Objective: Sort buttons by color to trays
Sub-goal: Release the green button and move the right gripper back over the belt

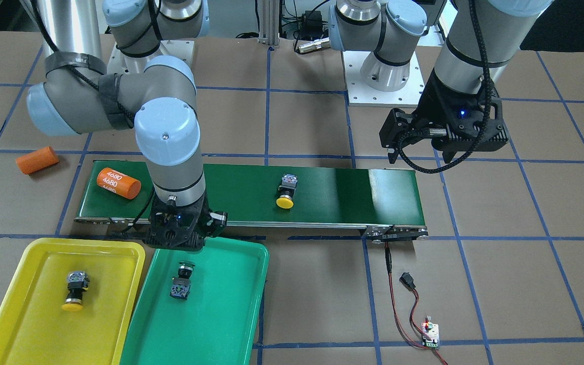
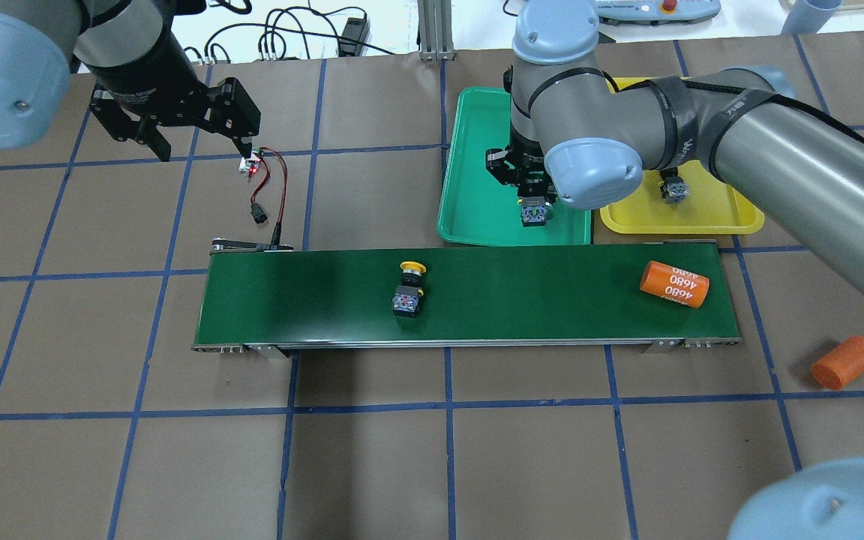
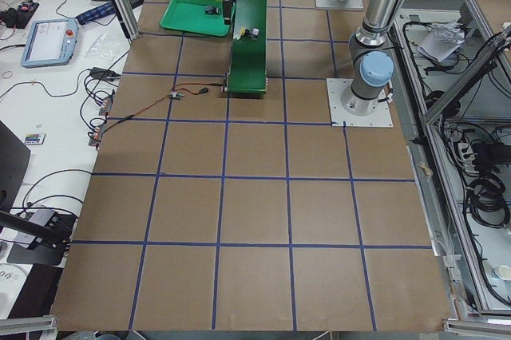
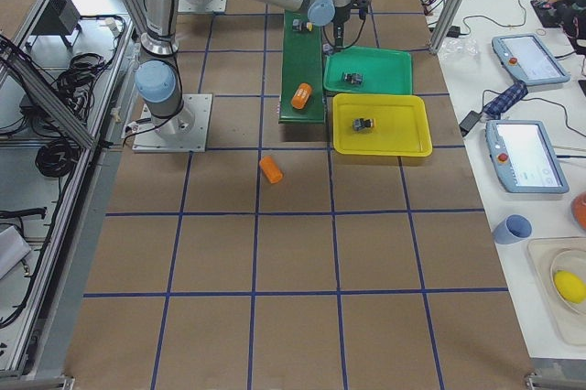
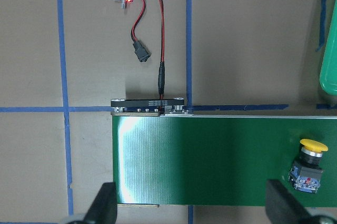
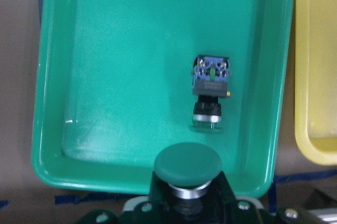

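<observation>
Right end effector (image 6: 185, 199) grips a green mushroom-capped push-button (image 6: 187, 163) over the shallow green plastic tray (image 6: 105, 77); left end effector (image 5: 192, 205) wide open, empty.

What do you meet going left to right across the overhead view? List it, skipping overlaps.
Left gripper, small circuit board, yellow button on the belt, green tray, labelled orange cylinder, loose orange cylinder.

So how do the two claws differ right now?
The right gripper is shut on a green button; the left gripper is open and empty, fingers spread wide. The right gripper is low over the green tray, where a second green button lies; the left gripper hangs higher, near the conveyor belt end. Both are black two-finger grippers pointing down.
</observation>
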Motion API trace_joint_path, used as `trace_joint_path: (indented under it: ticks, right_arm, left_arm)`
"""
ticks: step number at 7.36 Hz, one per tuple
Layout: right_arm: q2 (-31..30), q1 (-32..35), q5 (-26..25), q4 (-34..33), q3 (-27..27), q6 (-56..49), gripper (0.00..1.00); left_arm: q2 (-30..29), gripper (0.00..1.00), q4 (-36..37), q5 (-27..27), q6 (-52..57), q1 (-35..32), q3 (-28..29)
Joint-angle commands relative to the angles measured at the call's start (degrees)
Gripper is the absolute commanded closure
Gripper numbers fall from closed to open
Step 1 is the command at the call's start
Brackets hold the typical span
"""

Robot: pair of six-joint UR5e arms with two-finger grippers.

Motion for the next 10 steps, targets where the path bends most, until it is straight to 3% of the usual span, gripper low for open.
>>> trace_joint_path:
  ticks: [1,4,5,6,8,10]
  right_arm:
    - [5.59,-1.32,-0.1,-3.88,-4.5,-3.55,1.0]
    - [9.83,-0.54,0.77,-7.94,-4.42,-3.82,1.0]
    - [9.83,-0.45,0.95,-7.94,-4.25,-3.74,0.25]
    - [9.48,-0.36,0.86,-7.86,-3.81,-3.74,0.0]
    - [5.38,-0.45,0.78,-3.5,-3.37,-3.57,0.0]
    - [-3.05,-0.62,0.78,7.75,-1.01,-2.95,0.0]
  left_arm:
    - [-0.01,0.0,0.03,0.0,0.0,0.0,-0.04]
    - [-0.1,0.0,0.03,-0.09,0.0,0.0,-0.04]
    - [-0.01,0.0,0.03,-0.09,0.0,0.0,-0.04]
    - [-0.01,0.0,0.03,-0.09,0.0,0.0,-0.04]
    - [0.16,0.0,0.12,-0.09,0.0,0.0,0.05]
    - [0.07,0.0,0.03,-0.09,0.0,0.0,-0.04]
